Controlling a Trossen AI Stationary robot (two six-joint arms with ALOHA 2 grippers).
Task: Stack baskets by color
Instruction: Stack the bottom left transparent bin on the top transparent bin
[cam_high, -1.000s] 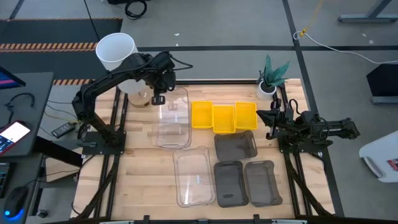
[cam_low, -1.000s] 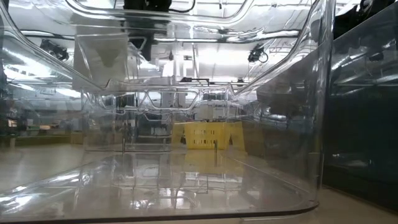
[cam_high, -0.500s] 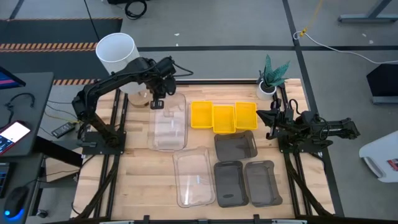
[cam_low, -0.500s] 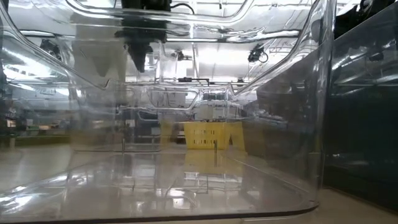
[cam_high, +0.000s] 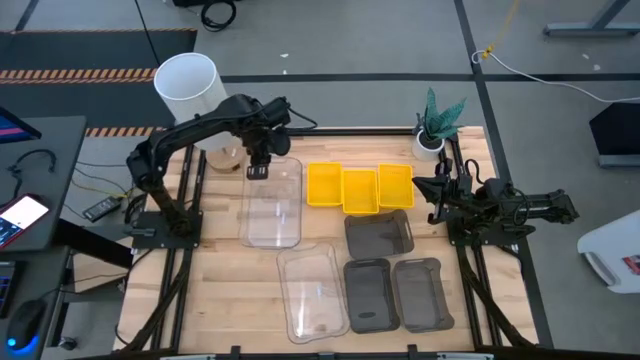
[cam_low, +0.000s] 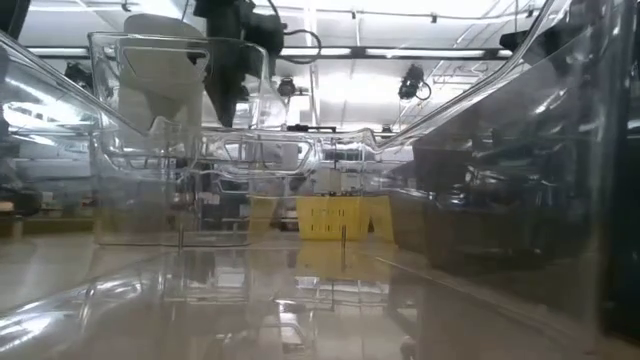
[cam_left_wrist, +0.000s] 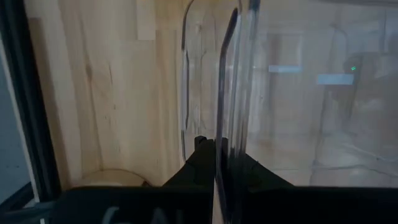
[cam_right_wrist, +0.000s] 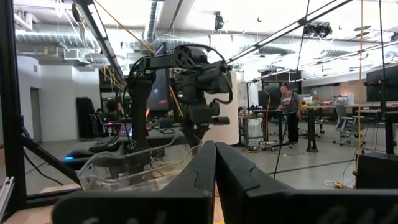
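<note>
Clear-walled basket (cam_high: 273, 201) pinched by its far rim in the left gripper (cam_high: 257, 170), clenched — best carried level and lowered squarely into the nearer clear basket (cam_high: 314, 293) — right gripper (cam_high: 437, 189) shut, idle beside the yellow baskets (cam_high: 360, 188).

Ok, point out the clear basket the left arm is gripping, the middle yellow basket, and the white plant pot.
clear basket (cam_high: 272, 205): high view, its floor.
middle yellow basket (cam_high: 360, 191): high view, centre of its floor.
white plant pot (cam_high: 428, 143): high view, its rim, under the leaves.

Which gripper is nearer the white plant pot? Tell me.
Right. The right gripper sits just beside the white plant pot; the left gripper is across the table, shut on a clear basket.
</note>
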